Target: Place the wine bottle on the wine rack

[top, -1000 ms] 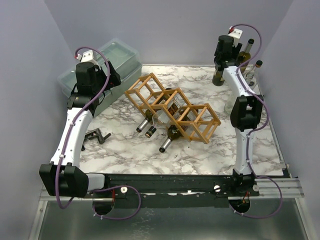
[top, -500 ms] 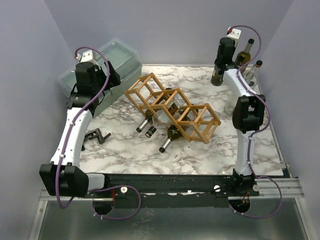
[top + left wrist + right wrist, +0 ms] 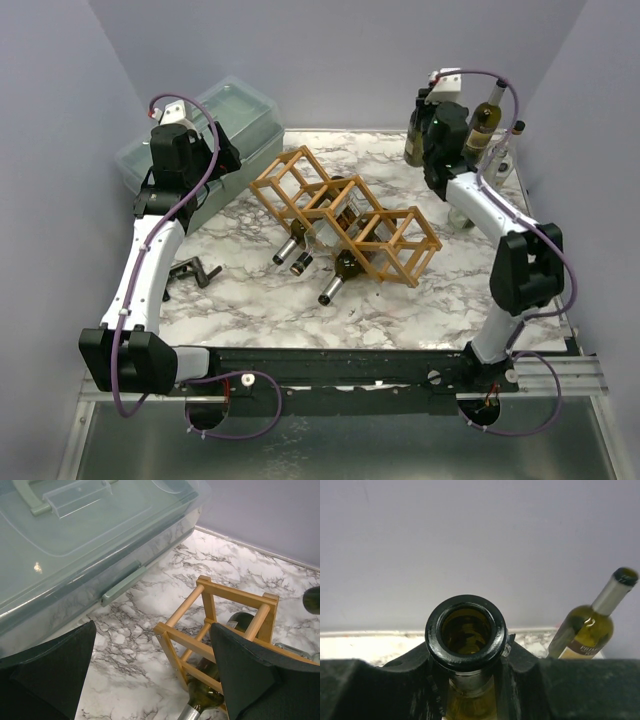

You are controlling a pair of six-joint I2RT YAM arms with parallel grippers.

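Observation:
The wooden wine rack (image 3: 345, 215) lies across the middle of the marble table, with three bottles (image 3: 335, 280) lying in its cells, necks toward me. My right gripper (image 3: 428, 118) is shut on the neck of a dark green wine bottle (image 3: 414, 145) and holds it upright at the back right, behind the rack's right end. In the right wrist view the bottle's open black mouth (image 3: 432, 640) sits between the fingers (image 3: 380, 685). My left gripper (image 3: 150, 680) is open and empty, above the table beside the rack's left end (image 3: 220, 625).
A lidded clear plastic box (image 3: 200, 140) fills the back left, close under the left gripper (image 3: 75, 530). Two more bottles (image 3: 486, 115) stand in the back right corner; one shows in the right wrist view (image 3: 590, 630). A small black clamp (image 3: 195, 270) lies at the left.
The right arm has swung left, carrying the dark bottle away from the two corner bottles toward the back centre. The left arm has not moved.

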